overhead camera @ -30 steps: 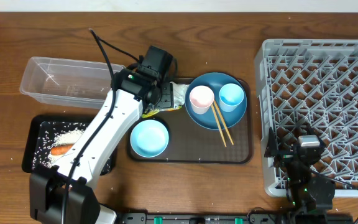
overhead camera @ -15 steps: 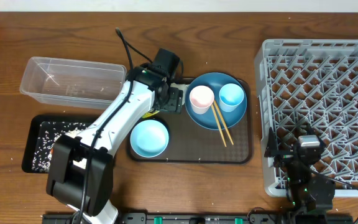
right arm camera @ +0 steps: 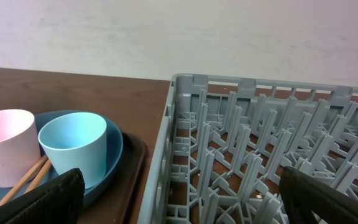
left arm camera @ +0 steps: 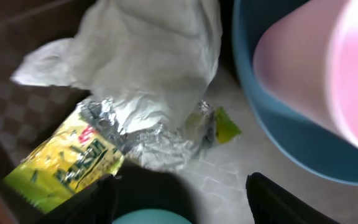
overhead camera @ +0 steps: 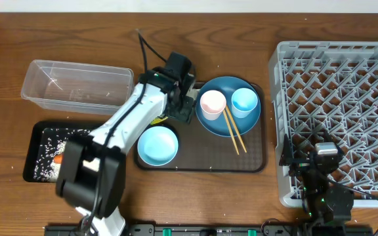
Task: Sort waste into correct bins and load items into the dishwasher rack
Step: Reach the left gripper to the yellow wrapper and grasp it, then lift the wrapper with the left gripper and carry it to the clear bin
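Observation:
The crumpled white tissue [left arm camera: 143,57] and the yellow-green wrapper [left arm camera: 64,165] with its foil end lie on the brown serving tray just ahead of my left gripper [left arm camera: 179,205]. That gripper is open, with nothing between its fingers. From overhead the left gripper [overhead camera: 184,103] covers the tissue, and only a bit of the wrapper [overhead camera: 156,120] shows. The pink cup [overhead camera: 212,103], light blue cup [overhead camera: 245,101] and chopsticks [overhead camera: 233,131] rest on the blue plate [overhead camera: 228,84]. The light blue bowl [overhead camera: 157,145] sits beside it. My right gripper [right arm camera: 185,208] is open at the rack's [overhead camera: 340,98] near left corner.
The clear tub [overhead camera: 77,85] stands at the back left. The black tray [overhead camera: 37,154] in front of it holds rice grains and the carrot [overhead camera: 58,159]. The brown serving tray [overhead camera: 202,160] carries the dishes. My left arm [overhead camera: 120,134] crosses above the black tray.
My left gripper has shifted right and down over the tissue, which it now covers from overhead. The left arm's base has swung round. The right arm has not moved.

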`<state>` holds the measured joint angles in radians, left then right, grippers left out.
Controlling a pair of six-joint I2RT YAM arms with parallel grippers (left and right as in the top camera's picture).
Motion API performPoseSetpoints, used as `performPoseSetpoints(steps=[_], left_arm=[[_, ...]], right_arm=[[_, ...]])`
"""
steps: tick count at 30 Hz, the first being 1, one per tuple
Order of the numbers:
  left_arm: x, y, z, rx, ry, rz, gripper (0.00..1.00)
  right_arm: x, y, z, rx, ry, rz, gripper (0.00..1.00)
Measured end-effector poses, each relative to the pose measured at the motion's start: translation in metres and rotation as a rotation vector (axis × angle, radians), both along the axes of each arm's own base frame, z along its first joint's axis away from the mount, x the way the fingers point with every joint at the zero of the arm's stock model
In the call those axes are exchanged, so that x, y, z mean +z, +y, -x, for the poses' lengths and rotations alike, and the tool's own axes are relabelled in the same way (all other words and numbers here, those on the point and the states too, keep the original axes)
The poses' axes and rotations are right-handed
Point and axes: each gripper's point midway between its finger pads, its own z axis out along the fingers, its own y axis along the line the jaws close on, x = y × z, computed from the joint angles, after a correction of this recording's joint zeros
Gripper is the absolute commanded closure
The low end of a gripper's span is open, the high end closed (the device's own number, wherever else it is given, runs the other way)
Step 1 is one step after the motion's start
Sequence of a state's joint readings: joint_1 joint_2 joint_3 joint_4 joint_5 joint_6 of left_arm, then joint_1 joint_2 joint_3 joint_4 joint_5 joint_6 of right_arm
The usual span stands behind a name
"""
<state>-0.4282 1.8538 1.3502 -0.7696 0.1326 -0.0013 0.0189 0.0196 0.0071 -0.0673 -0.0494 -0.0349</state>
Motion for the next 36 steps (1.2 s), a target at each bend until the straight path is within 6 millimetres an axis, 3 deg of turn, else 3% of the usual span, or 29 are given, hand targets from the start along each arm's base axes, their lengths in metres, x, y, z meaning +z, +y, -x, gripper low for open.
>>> performPoseSetpoints(steps=[7,11,36], left_arm=[[-0.024,-0.002,-0.003,-0.029,0.027,-0.019,0.30],[-0.024,-0.003,-0.006,-0.032,0.016,-0.014,0.31],[-0.023,-0.004,-0.009,-0.034,0.004,-0.009,0.61]], right_arm=[[0.000,0.000,0.000,0.000,0.000,0.000,0.01],[0.000,0.000,0.000,0.000,0.000,0.000,0.01],[0.000,0.000,0.000,0.000,0.000,0.000,0.01]])
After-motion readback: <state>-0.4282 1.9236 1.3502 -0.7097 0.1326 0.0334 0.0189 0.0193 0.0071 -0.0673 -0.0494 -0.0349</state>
